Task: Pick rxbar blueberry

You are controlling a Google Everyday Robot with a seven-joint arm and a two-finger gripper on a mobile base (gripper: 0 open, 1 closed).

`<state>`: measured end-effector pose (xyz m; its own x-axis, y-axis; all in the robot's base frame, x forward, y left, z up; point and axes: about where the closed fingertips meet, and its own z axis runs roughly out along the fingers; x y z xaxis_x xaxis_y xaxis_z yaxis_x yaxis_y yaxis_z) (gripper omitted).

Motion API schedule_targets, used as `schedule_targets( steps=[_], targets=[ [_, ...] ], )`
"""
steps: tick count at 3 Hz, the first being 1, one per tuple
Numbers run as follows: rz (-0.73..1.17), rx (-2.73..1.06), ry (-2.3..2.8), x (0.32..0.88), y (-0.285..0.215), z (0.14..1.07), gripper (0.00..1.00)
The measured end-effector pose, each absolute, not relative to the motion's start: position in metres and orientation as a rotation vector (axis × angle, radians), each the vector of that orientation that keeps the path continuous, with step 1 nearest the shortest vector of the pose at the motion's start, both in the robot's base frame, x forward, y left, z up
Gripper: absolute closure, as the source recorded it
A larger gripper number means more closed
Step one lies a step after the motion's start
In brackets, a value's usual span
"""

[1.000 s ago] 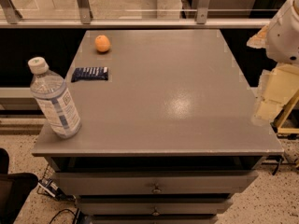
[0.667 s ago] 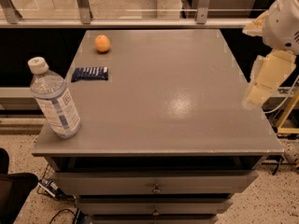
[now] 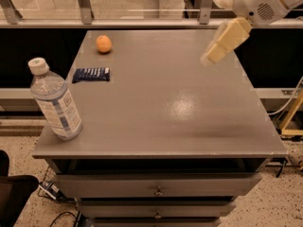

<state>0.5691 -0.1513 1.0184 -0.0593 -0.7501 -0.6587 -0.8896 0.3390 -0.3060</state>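
Zero of the pick is done: the rxbar blueberry (image 3: 91, 74) lies flat by the table's (image 3: 189, 126) left edge, beyond the water bottle (image 3: 54, 103), untouched. The gripper (image 3: 210, 56) hovers near the far right corner (it's spread), well apart from the bar.

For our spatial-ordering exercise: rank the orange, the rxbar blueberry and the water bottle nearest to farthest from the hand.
Hand, above the table's right:
1. orange, far left
2. rxbar blueberry, left, marginally farther
3. water bottle, near-left corner
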Motion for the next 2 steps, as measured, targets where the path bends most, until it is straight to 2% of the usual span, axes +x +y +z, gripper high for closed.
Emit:
schedule_targets(
  steps=[2],
  targets=[
    [0.448, -1.327, 1.564, 0.605, -0.058, 1.02, 0.0]
  ],
)
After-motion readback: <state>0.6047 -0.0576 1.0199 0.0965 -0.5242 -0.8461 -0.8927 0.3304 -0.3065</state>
